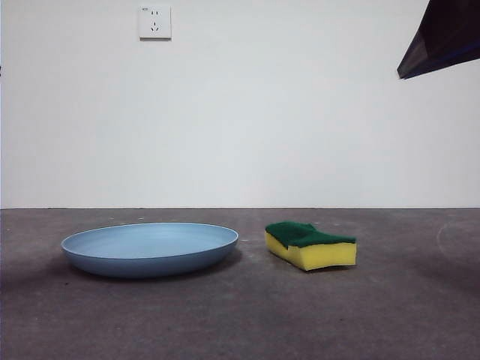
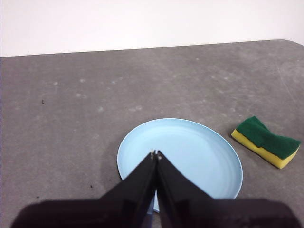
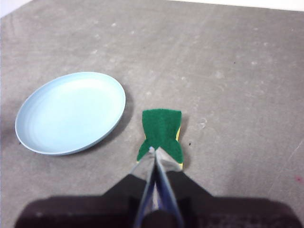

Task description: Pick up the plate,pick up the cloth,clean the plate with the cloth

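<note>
Nearest in the front view, the wide light-blue plastic plate (image 1: pixel 150 248) sits lower left on the grey table (image 1: pixel 405 315), with the yellow foam sponge with green scouring layer (image 1: pixel 310 246) just right of it, apart. Left gripper (image 2: pixel 155 154) hangs closed and empty short of the plate. Right gripper (image 3: pixel 152 151), also closed, hangs up and to the right of the sponge, roughly along its long axis, so each arm is nearer its own object.

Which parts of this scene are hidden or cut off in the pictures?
- Plate: near rim, left wrist view, behind the left pincer.
- Sponge: near end, right wrist view, behind the right pincer.
- Front view: dark arm cut off by the corner; it is the right arm.
</note>
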